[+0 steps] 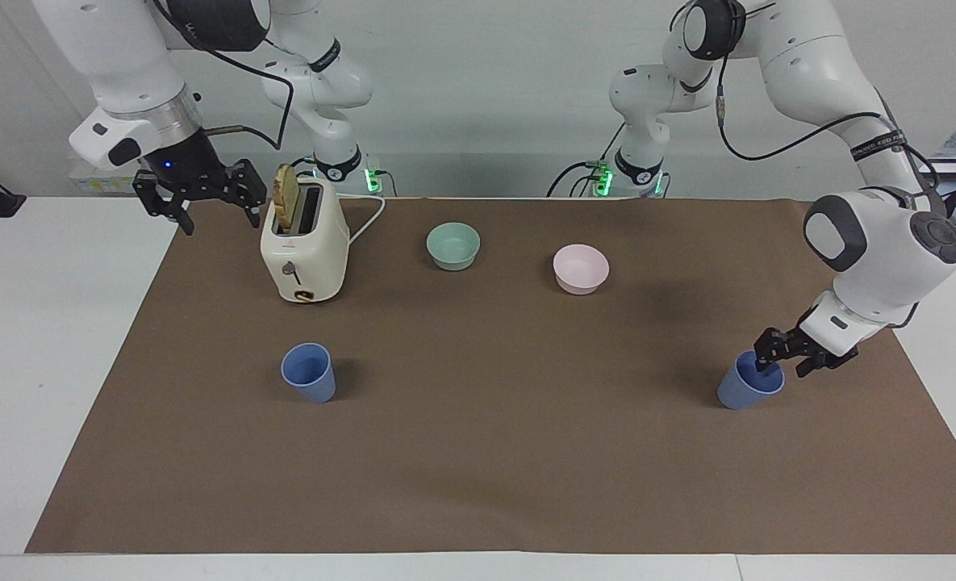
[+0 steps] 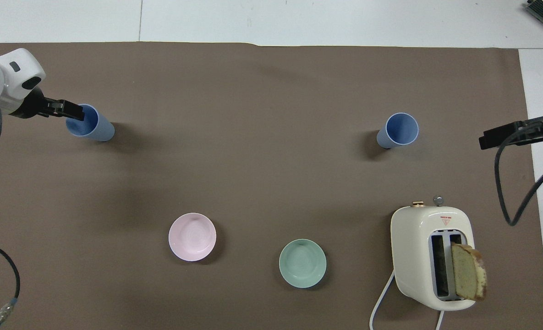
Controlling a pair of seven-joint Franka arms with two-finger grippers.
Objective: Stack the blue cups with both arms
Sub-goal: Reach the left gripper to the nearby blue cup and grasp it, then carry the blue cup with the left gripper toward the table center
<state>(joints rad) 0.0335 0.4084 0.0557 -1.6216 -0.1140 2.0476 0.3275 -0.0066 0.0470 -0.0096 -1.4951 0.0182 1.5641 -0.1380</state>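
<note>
The blue cups are what you see first: two identical small periwinkle tumblers, matte, tapered and without handles, both upright with their mouths up on the brown mat that covers the surface (image 1: 461,484). One blue cup (image 1: 750,385) stands toward the left arm's end of the surface; the other blue cup (image 1: 309,372) stands toward the right arm's end, farther from the robots than the toaster (image 1: 304,250). The two are well apart.

Your left gripper (image 1: 784,360) is down at the rim of the first cup. One finger reaches into the cup's mouth and the other sits outside the wall, so the rim lies between them. You cannot tell whether the fingers are pressing on the wall yet. The cup stands on the mat.

Your right gripper (image 1: 203,198) hangs in the air at the edge of the mat, just beside the toaster, and its fingers are spread apart with nothing between them. That arm waits, well apart from the second cup.

The cream toaster has a slice of bread (image 1: 286,198) standing up in one slot. A mint-green bowl (image 1: 453,245) and a pink bowl (image 1: 581,269) sit nearer to the robots than the cups, between the toaster and the left arm's end.
</note>
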